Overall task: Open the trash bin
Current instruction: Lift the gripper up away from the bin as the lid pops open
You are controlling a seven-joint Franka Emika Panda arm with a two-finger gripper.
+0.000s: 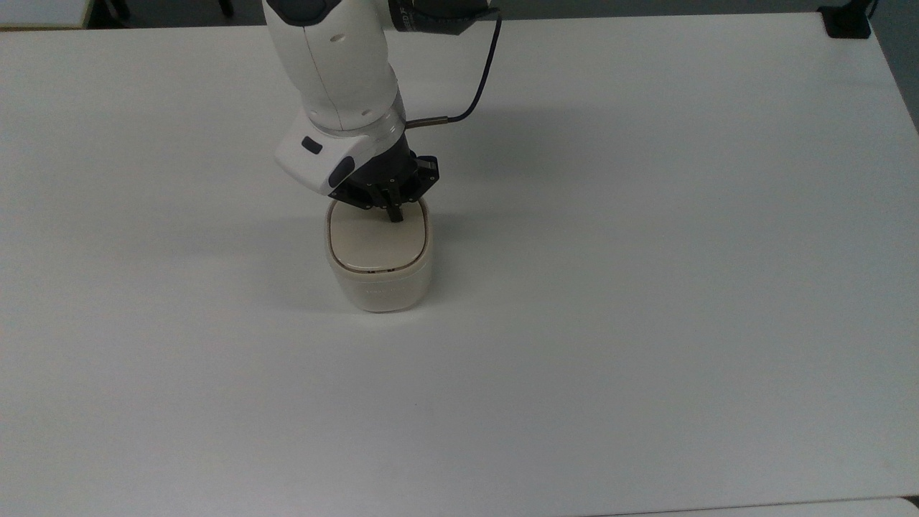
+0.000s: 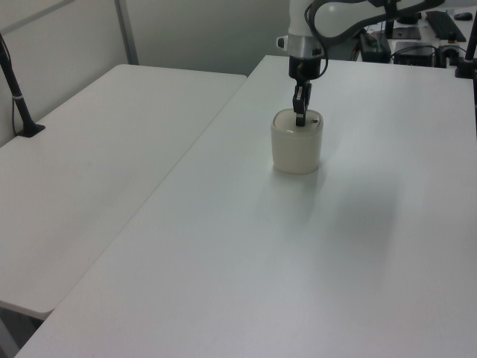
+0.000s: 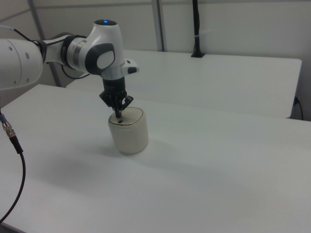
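The trash bin [image 1: 379,262] is standing upright on the white table [image 1: 646,287], a little toward the top view's left of the table's middle and nearer the far edge than the near one. Its flat beige lid [image 1: 375,243] is lying level in the rim, with no gap showing around it. In the left view the trash bin [image 2: 297,143] is sitting toward the far end of the table [image 2: 298,261], and in the right view the bin [image 3: 129,130] is standing well apart from the second table [image 3: 218,77] behind it.

The gripper [image 1: 395,213] is pointing straight down over the lid's far edge, toward the top view's upper right corner of the lid. Its fingers [image 1: 395,210] are drawn together into one narrow dark tip with no gap showing between them, pinching nothing. The tip is meeting the lid's surface or hanging just above it; actual contact cannot be told. In the left view the gripper [image 2: 299,119] is ending at the lid beside a small dark mark [image 2: 316,120] lying toward the left view's right. In the right view the gripper [image 3: 118,116] is coming down onto the lid's left part, with a small dark spot [image 3: 120,121] just under the tip.

The bin's body is lying wholly below the jaws, not between them. The white arm [image 1: 337,79] is rising from the gripper toward the top view's upper edge, and a black cable [image 1: 482,72] is looping off its side.
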